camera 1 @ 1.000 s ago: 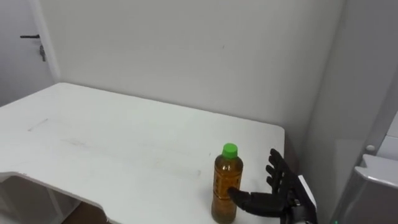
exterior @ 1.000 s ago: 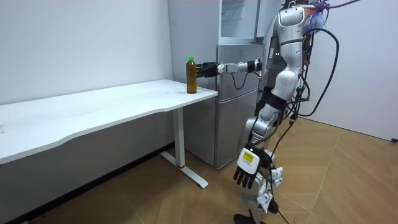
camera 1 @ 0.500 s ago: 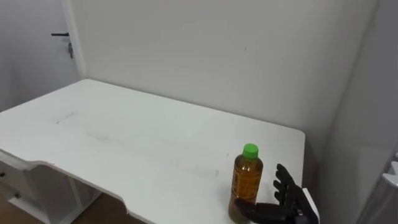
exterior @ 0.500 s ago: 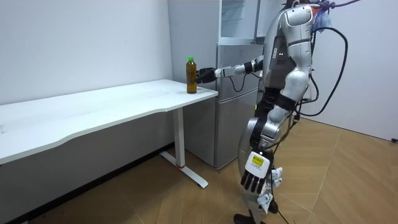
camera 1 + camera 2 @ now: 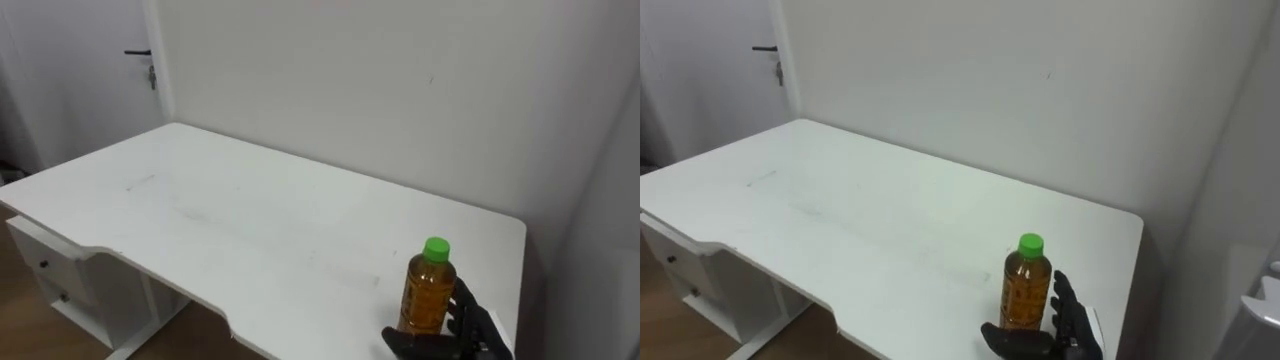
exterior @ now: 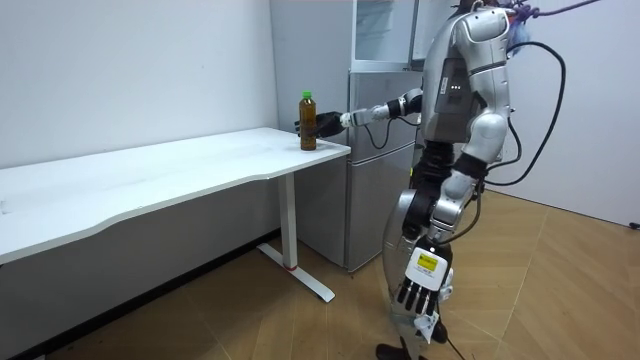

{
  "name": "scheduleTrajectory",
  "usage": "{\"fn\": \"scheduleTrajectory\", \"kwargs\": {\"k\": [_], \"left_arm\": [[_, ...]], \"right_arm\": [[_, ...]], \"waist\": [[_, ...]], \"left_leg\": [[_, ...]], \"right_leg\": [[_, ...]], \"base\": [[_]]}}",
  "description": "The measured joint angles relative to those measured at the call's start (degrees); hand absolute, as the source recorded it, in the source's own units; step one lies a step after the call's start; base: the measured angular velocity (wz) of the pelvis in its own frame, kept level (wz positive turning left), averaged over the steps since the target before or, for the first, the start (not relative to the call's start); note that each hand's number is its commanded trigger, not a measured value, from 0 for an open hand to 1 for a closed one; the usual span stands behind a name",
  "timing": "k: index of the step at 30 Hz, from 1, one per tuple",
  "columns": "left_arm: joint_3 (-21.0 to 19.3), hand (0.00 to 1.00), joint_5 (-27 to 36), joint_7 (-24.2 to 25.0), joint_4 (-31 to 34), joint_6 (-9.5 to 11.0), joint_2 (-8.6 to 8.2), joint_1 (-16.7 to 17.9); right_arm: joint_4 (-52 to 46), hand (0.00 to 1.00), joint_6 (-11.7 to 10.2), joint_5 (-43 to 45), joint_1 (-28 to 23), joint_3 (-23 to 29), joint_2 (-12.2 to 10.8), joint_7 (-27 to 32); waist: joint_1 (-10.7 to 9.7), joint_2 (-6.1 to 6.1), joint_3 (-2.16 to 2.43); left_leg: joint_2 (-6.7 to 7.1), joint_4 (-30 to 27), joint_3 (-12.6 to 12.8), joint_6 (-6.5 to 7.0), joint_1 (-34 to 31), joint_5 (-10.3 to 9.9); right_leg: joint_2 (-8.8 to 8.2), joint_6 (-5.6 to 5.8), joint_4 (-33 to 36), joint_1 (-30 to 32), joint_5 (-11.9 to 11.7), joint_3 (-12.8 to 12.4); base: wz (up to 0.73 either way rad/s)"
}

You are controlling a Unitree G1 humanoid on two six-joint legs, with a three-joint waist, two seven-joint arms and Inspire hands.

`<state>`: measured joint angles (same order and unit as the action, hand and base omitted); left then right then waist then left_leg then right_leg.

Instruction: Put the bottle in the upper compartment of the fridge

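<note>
Fingers (image 5: 1068, 308) of the right hand (image 5: 1055, 345) are held wide, flanking the upright, amber-filled bottle (image 5: 1025, 290) on the tabletop (image 5: 890, 230).

Bottle (image 5: 428, 290) stands on the table (image 5: 250, 220) near its 4 o'clock corner, right hand (image 5: 468, 330) just beside it at 4 o'clock. Fridge (image 6: 375, 160) stands at the table's 3 o'clock.

One bottle (image 5: 427, 296) (green-capped), one white table (image 5: 250, 222), one fridge (image 6: 373, 180), one door (image 5: 88, 90) with a dark handle (image 5: 137, 52)
</note>
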<state>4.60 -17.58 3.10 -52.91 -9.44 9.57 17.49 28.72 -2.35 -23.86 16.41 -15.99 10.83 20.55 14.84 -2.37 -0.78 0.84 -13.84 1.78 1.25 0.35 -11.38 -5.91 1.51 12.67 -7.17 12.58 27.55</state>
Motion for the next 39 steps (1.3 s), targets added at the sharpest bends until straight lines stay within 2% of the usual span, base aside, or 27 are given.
{"fn": "scheduleTrajectory", "kwargs": {"k": [8, 22, 26, 32, 39], "left_arm": [[0.02, 0.0, 0.0, 0.36, 0.06, -0.05, 0.0, 0.31], [0.04, 0.0, -0.02, 0.29, 0.05, 0.04, 0.03, 1.36], [0.04, 0.0, 0.0, 0.19, 0.07, 0.24, 0.02, 1.54], [-0.18, 0.0, 0.03, 0.13, 0.06, 0.68, 0.11, 1.61], [-0.22, 0.0, 0.14, 0.18, -0.21, 0.82, 0.1, 2.62]], "right_arm": [[0.0, 0.0, 0.69, 1.81, 0.26, -0.65, -0.13, -0.04], [0.01, 0.0, 0.69, 1.76, 0.76, -0.64, -0.14, 1.55], [0.0, 0.0, 0.65, 1.67, 0.93, -0.65, -0.14, 1.82], [0.0, 0.0, 0.62, 1.55, 1.12, -0.65, -0.1, 1.99], [0.02, 0.0, 0.51, -0.51, 2.1, -0.74, -0.01, 3.14]], "waist": [[-0.05, -0.3, 0.2], [-0.06, 0.09, -0.19], [0.32, 0.33, -0.23], [1.39, 0.5, 0.04], [2.61, 0.72, -0.14]], "left_leg": [[0.01, -0.34, 0.01, 0.01, -0.06, -0.01], [-0.01, -0.74, -0.14, 0.02, -0.9, -0.01], [-0.03, -0.73, -0.16, 0.02, -1.01, -0.01], [0.12, -1.09, -0.74, 0.06, -1.65, 0.04], [0.34, -1.43, -1.63, 0.1, -1.0, 0.08]], "right_leg": [[0.04, 0.0, 0.01, -0.14, 0.0, -0.18], [0.09, -0.01, -0.05, -0.1, -0.01, 0.04], [0.11, -0.02, -0.06, 0.11, -0.01, 0.04], [0.08, -0.01, -0.06, 0.31, -0.01, 0.87], [0.07, 0.01, -0.35, -0.87, 0.0, 0.92]], "base": [[0.0], [0.03], [0.0], [0.08], [0.05]]}}
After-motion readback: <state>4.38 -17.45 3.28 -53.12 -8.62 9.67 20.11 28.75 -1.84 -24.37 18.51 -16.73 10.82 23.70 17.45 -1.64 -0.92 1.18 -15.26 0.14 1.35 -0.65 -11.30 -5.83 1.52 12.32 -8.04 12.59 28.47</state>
